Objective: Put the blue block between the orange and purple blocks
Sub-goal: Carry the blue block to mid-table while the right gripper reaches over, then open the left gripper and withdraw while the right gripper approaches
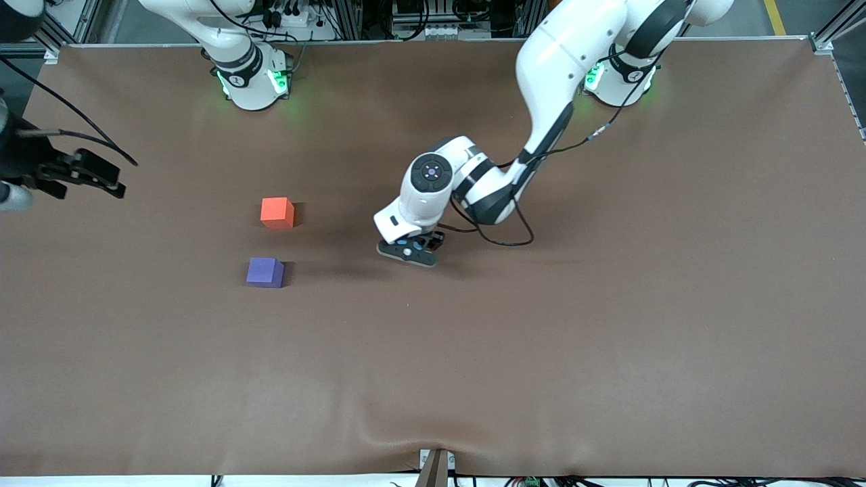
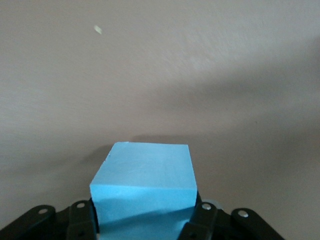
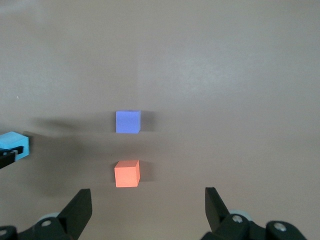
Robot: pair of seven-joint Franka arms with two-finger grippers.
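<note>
From the front, the left gripper (image 1: 410,251) hangs low over the brown desk (image 1: 609,325) toward the middle, while the small matte orange-red cube (image 1: 277,212) lies farther from the camera than the small matte violet-purple cube (image 1: 265,272), a gap between them. The left wrist view shows the left gripper clenched on the small matte sky-blue cube (image 2: 144,192). In the right wrist view the right gripper (image 3: 148,212), released and waiting, hovers over the desk with both cubes lying apart ahead of it.

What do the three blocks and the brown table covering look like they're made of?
The blue block, held in the left tool, looks like matte foam: faint grainy texture, no shine. The orange block and purple block show the same flat, dull faces, so probably foam too. The table covering looks like soft matte sheet, since it ripples.
</note>
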